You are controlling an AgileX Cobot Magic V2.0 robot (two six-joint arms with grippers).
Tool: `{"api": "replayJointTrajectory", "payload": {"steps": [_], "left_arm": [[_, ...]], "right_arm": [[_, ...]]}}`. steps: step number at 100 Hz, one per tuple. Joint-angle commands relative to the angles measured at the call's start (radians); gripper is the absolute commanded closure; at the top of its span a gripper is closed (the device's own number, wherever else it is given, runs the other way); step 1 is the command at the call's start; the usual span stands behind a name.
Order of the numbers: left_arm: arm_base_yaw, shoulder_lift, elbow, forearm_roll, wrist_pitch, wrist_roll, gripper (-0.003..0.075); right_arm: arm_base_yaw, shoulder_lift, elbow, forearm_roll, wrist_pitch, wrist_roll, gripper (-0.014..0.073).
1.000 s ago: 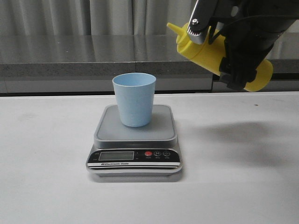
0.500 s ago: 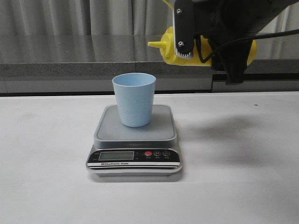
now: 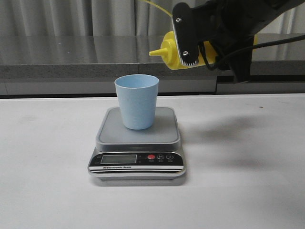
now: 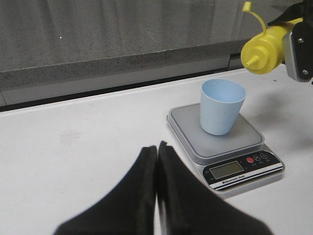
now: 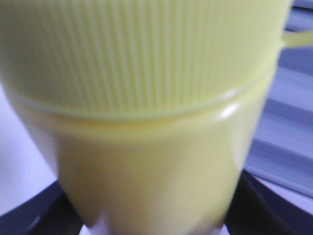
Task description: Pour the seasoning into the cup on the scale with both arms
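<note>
The light blue cup [image 3: 137, 101] stands upright on the grey platform of the scale [image 3: 167, 136], whose black panel faces me; both show in the left wrist view too, the cup [image 4: 221, 106] on the scale [image 4: 195, 142]. My right gripper [image 3: 200, 45] is shut on the yellow seasoning bottle [image 3: 170, 51], held about level, high and to the right of the cup, nozzle pointing left, its tip above the right part of the rim. The bottle fills the right wrist view [image 5: 146, 122]. My left gripper [image 4: 156, 149] is shut and empty over the table, left of the scale.
A grey stone ledge [image 3: 71, 71] runs along the back of the white table [image 3: 248, 191], with curtains behind. The bottle's cap strap [image 4: 255, 12] loops above the nozzle.
My right gripper has tilted the bottle from nozzle-up to about level and carried it left toward the cup. The cup, the scale and my left gripper have not moved.
</note>
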Motion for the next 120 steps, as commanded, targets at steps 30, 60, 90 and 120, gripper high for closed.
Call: {"api": "replayJointTrajectory", "payload": {"steps": [30,60,90,120], "left_arm": [[0.002,0.007,-0.027,-0.014,-0.07,-0.01,0.0741],[0.002,0.007,-0.027,-0.014,-0.07,-0.01,0.0741],[0.002,0.007,-0.027,-0.014,-0.07,-0.01,0.0741],[0.002,0.007,-0.027,-0.014,-0.07,-0.01,0.0741]], "right_arm": [[-0.007,-0.065,-0.036,0.201,-0.01,0.021,0.0654],[-0.093,-0.146,-0.036,0.568,-0.218,0.214,0.0654],[-0.235,-0.201,0.042,0.98,-0.511,0.159,0.0654],[-0.338,-0.206,0.283,1.386,-0.854,-0.158,0.0654]]}}
